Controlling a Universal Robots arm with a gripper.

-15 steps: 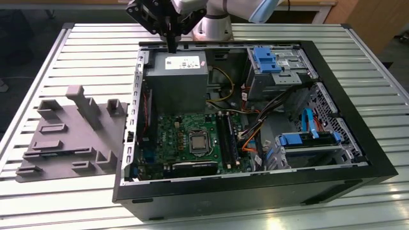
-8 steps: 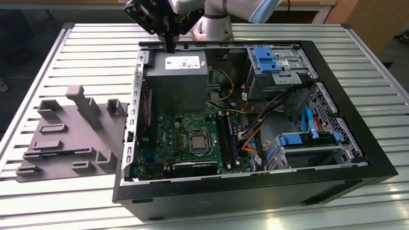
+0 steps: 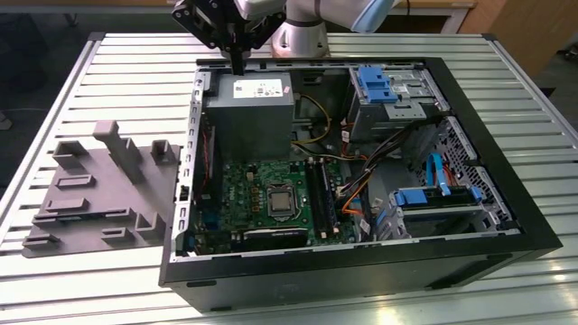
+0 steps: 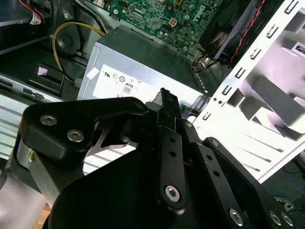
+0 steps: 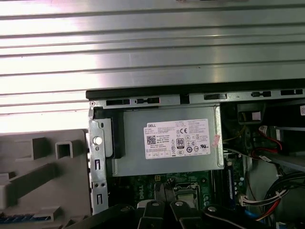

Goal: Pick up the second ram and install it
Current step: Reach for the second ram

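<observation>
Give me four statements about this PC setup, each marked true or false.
1. The gripper hangs above the power supply. True.
2. The gray fixture sits inside the case. False: it lies on the table, at the exterior view's left of the case.
3. The case is open, with its motherboard in view. True.
4. The table is wooden. False: it is slatted metal.

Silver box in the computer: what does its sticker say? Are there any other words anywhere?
White sticker on the silver box: rows of print and round badges, too small to read.
Green board: white markings, too blurred to read.
I can make out no other words.
</observation>
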